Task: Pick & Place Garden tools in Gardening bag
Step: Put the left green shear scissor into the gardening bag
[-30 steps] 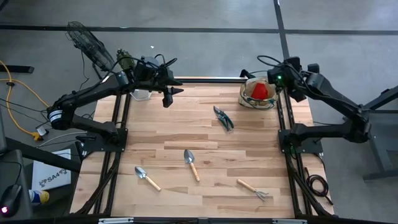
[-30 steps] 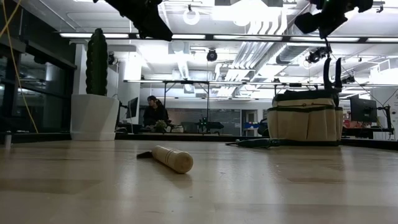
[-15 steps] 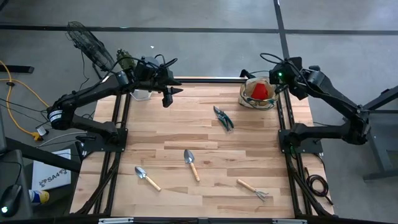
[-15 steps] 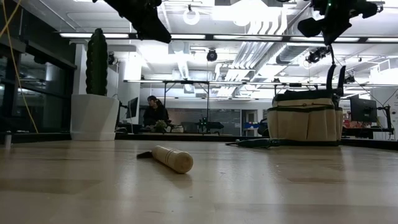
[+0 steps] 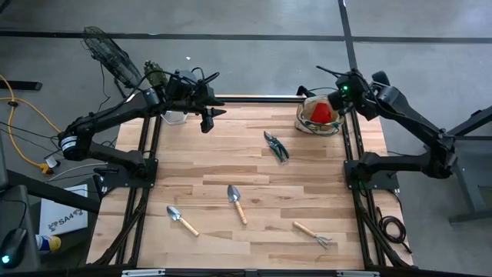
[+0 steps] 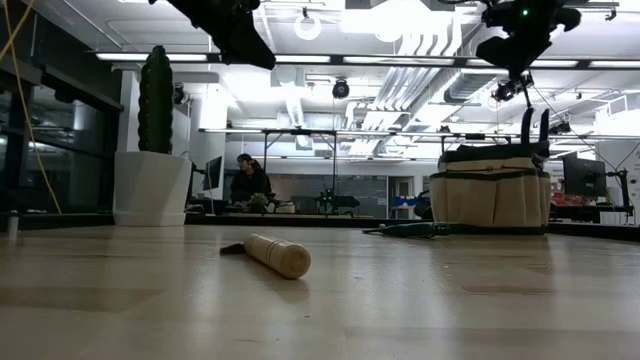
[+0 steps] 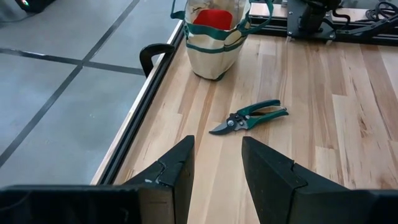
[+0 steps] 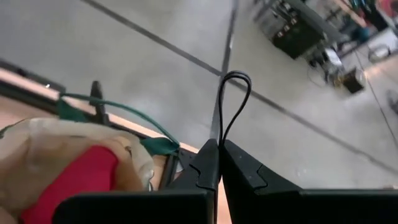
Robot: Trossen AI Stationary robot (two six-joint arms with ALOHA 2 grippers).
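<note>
On a pale wood worktop [image 5: 254, 165], a rake [image 5: 312, 233] and two trowels [image 5: 237, 202] lie nearest, pruners [image 5: 275, 145] beyond. The bag [image 5: 318, 117] stands at the far edge. Right end effector [image 8: 217, 163], fingers together, pinches a black loop [image 8: 233, 102] above it; left end effector [image 7: 215, 163] hovers, fingers apart.

Looking straight down from overhead on the whole table [image 5: 254, 177] and both arms. Sitting at tabletop height, facing level across the wood into the room behind, close to a wooden handle [image 6: 277, 255]. Riding the left wrist, peering forward and down at the pruners [image 7: 249, 116] and gardening bag [image 7: 214, 37]. Riding the right wrist, hovering close over the bag's rim, facing the floor beyond. Sharing the bag across all four views.
</note>
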